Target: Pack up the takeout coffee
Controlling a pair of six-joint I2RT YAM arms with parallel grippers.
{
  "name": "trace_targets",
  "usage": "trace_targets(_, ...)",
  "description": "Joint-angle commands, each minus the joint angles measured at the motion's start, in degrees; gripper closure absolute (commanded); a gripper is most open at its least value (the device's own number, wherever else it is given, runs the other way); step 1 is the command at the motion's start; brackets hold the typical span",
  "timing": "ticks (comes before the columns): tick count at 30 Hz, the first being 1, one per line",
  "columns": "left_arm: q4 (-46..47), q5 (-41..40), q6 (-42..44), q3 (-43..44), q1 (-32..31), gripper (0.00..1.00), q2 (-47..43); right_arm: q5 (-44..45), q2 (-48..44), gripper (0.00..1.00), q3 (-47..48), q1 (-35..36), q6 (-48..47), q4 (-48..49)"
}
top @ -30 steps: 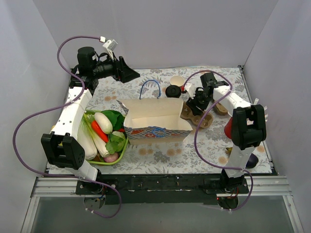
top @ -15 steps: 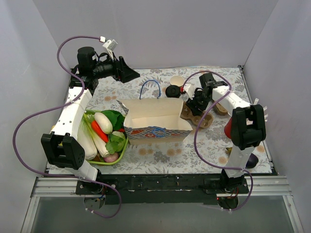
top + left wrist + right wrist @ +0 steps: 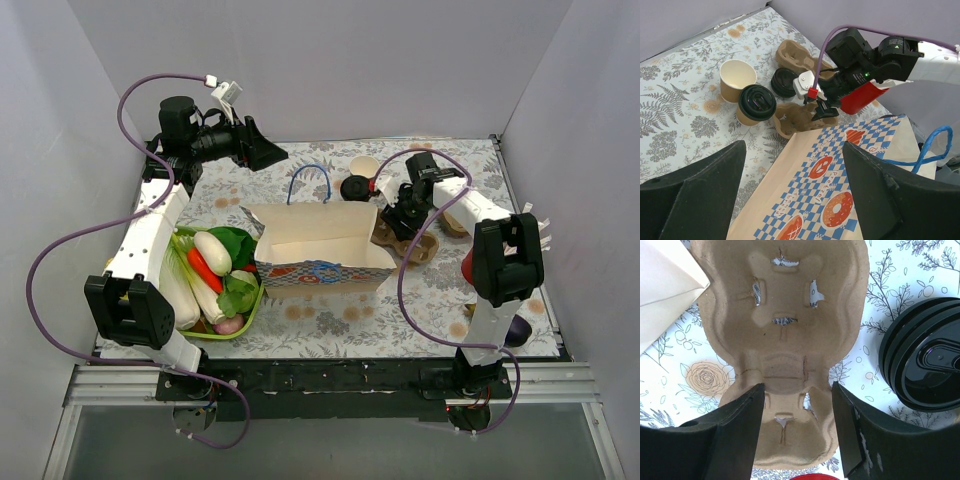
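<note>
Moved: your right gripper (image 3: 797, 390), slightly left over the carrier (image 3: 785, 300); fingers (image 3: 735, 430) released, astride it, grasping nothing.
Left gripper (image 3: 792, 150): aloft, released.
Coffee (image 3: 756, 102): lidded, on the worktop (image 3: 685, 115) beyond the bag (image 3: 840, 165). Judged unpacked.

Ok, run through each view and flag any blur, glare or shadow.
Top external: even soft light, all sharp. Left wrist: the left fingers are dark blurs, and the cup's black lid glints. Right wrist: the right fingers are soft, the cardboard carrier crisp.
</note>
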Motion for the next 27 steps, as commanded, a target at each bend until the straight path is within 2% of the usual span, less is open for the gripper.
trace_targets(1,-0.1,0.4,0.5,0.5,0.4,0.21,-0.5,1.8,0.8,0.38,-0.5,0.1,1.2,-0.5)
trace_targets(8,-0.1,0.4,0.5,0.7,0.4,0.21,-0.3,2.1,-0.5,0.39,-0.7,0.8,2.2,-0.4)
trace_targets(16,-0.1,0.3,0.5,0.5,0.5,0.21,-0.2,5.2,-4.5,0.32,-3.1,4.0,3.3,2.3)
trace_targets(23,-0.1,0.4,0.3,1.0,0.4,0.21,0.1,9.2,-5.0,0.36,-3.6,4.7,4.1,4.9)
trace_targets(27,-0.1,0.4,0.1,1.0,0.4,0.21,0.3,8.6,-4.1,0.41,-2.8,4.7,4.5,3.6)
